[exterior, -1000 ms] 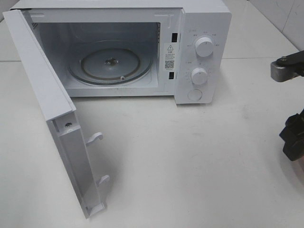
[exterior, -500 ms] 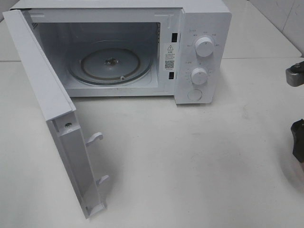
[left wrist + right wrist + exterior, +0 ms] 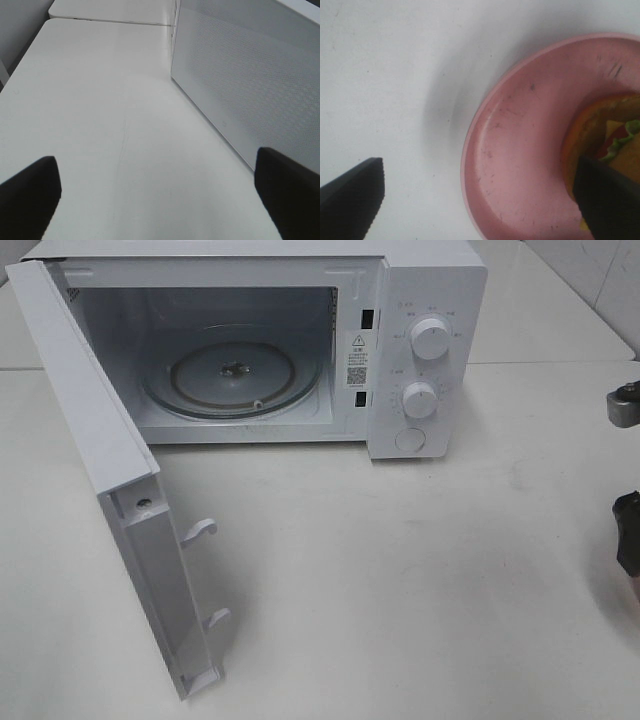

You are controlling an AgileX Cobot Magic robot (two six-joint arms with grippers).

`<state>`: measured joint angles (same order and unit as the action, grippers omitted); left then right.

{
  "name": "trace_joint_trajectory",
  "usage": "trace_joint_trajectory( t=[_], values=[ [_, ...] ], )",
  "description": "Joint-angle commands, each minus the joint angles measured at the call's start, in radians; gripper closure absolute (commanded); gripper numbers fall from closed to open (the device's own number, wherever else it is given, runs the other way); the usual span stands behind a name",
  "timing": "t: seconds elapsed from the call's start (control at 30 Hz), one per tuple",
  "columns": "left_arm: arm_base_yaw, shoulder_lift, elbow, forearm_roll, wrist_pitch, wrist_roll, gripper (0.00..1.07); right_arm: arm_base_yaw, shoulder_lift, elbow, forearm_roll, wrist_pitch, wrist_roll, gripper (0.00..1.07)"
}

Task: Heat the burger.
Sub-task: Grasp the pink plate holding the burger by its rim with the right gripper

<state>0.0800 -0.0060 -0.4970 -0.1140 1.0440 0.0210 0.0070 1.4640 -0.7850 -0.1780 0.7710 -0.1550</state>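
**Mia:** What is the right gripper (image 3: 480, 200) doing?

**Ben:** Its two fingers are spread wide and hold nothing. It hangs over the pink plate (image 3: 510, 165). The burger (image 3: 615, 135) sits on that plate, close by one finger.

**Mia:** So what can go wrong?

**Ben:** The burger is not in the middle between the fingers. I think if the gripper goes down like this, one finger can land on the bun and squash it. It can also shove the burger off the plate, or catch the rim and tip the plate.

**Mia:** And the left gripper (image 3: 159, 195)?

**Ben:** It is wide apart too, and empty. It is above the table (image 3: 100, 100), beside the door (image 3: 250, 75).

**Mia:** Is the door a problem?

**Ben:** Maybe. The microwave (image 3: 430, 300) stands open and its glass tray (image 3: 235, 375) is bare, but it is well apart from the plate. On that long way over, a soft burger can slip or fall apart. An arm can also bump the door and swing it into the way.
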Motion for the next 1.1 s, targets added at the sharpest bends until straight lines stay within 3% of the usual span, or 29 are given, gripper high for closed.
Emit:
trace_joint_trajectory(
  t=[0.03, 0.2, 0.53, 1.1],
  values=[
    [-0.003, -0.021, 0.001, -0.001, -0.010, -0.001, 0.06, -0.007, 0.009, 0.021, -0.009, -0.041, 0.004, 0.11],
    [-0.003, -0.021, 0.001, -0.001, -0.010, -0.001, 0.06, -0.031, 0.084, 0.084, -0.028, -0.136, 0.040, 0.12],
    [-0.003, -0.021, 0.001, -0.001, -0.010, -0.001, 0.06, -0.087, 0.178, 0.085, -0.047, -0.219, 0.076, 0.15],
    [-0.003, -0.021, 0.001, -0.001, -0.010, -0.001, 0.06, -0.091, 0.317, 0.085, -0.097, -0.300, 0.140, 0.18]
  ],
)
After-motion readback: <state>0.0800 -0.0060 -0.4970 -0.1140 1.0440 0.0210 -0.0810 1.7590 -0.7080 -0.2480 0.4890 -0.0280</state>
